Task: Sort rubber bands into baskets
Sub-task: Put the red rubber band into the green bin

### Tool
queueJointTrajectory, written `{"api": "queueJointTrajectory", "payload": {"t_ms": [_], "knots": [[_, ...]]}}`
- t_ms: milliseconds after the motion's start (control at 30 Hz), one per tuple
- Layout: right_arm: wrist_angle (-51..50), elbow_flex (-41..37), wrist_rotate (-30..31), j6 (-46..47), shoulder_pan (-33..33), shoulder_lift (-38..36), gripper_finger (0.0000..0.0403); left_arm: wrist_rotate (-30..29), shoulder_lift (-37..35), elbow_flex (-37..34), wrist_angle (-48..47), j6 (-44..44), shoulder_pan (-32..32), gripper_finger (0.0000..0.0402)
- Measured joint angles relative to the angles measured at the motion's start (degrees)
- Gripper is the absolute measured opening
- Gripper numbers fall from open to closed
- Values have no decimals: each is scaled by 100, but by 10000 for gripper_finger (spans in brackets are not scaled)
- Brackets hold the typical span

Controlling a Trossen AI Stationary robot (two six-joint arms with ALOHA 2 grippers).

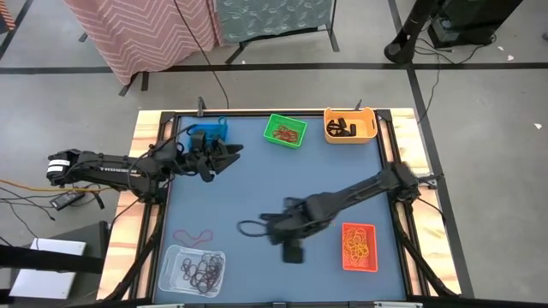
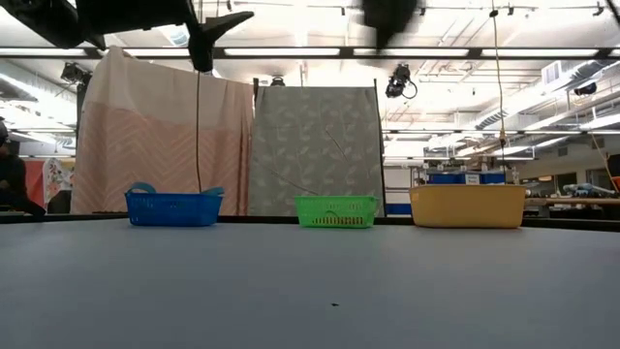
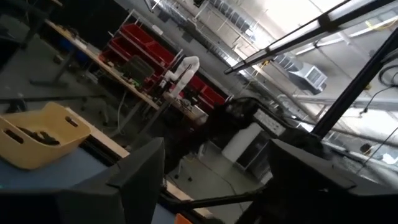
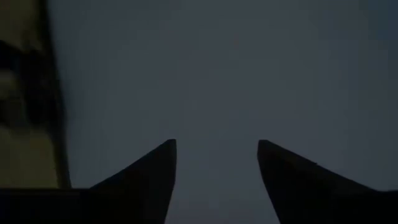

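While the blue worktop [image 1: 274,180] fills the lower middle of the high view inside its pale wooden border, two dark arms reach over it. One comes from the left side, its left gripper [image 1: 233,155] held just beside the blue basket [image 1: 210,133] at the far left corner; the fingers [image 3: 140,174] are spread apart with nothing between them. The other comes from the right side toward the middle, where the right gripper [image 1: 282,234] hangs over bare worktop, its fingers [image 4: 149,174] likewise parted and empty.

Five baskets sit around the edges. Along the far edge after the blue one come the green basket [image 1: 285,130] holding reddish bands and the yellow-orange basket [image 1: 350,125] holding dark ones. Nearer, the red-orange basket [image 1: 360,246] at right holds yellow and orange bands, and the clear white basket [image 1: 193,269] at the near left corner holds a heap of dark bands.

One red rubber band [image 1: 195,235] lies loose on the worktop, just beyond the clear white basket
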Motion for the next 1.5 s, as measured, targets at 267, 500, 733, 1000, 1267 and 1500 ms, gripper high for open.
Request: {"api": "queueJointTrajectory", "payload": {"t_ms": [267, 500, 733, 1000, 1267, 1500], "knots": [[678, -3501, -6, 2637, 460, -2383, 234, 386, 141, 589, -3410, -387, -588, 286], [2887, -5415, 365, 4803, 784, -3521, 233, -1, 1174, 2044, -8726, -190, -1927, 286], [3965, -5840, 644, 4943, 811, -3411, 233, -80, 1936, 1537, -8684, -1569, -3264, 286], [4316, -5845, 546, 4775, 813, -2987, 232, -238, 2824, 1303, -8620, -2269, -3571, 286], [4370, -5844, 481, 4639, 811, -2989, 232, -287, 3285, 1486, -8614, -2318, -3741, 286], [4390, -5844, 492, 4634, 803, -2980, 232, -475, 3305, 1499, -8795, -2165, -3775, 224]]}}
